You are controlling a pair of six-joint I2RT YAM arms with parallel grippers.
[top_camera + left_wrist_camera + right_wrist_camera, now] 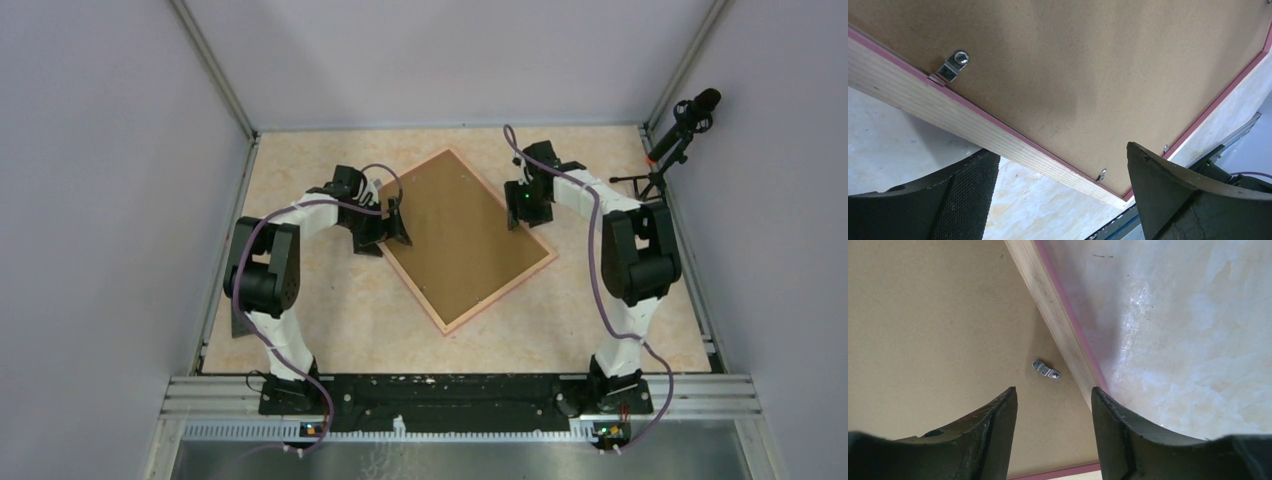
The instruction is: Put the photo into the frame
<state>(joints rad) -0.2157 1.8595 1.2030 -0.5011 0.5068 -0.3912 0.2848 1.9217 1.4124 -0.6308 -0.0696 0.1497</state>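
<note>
**Face-down frame being flanked by two spread pincers; the photo is not being shown in any view.**
The frame [973,127] is lying askew mid-table [330,320], nearer the far edge, with its backing board [460,235] being pinned in by metal clips [1046,369]. The left gripper [1060,155] is being held wide at its left edge, and the right gripper [1054,390] is being held parted and empty at its right edge. The frame is judged stiff, light and flat, best taken by the wooden rim.
</note>
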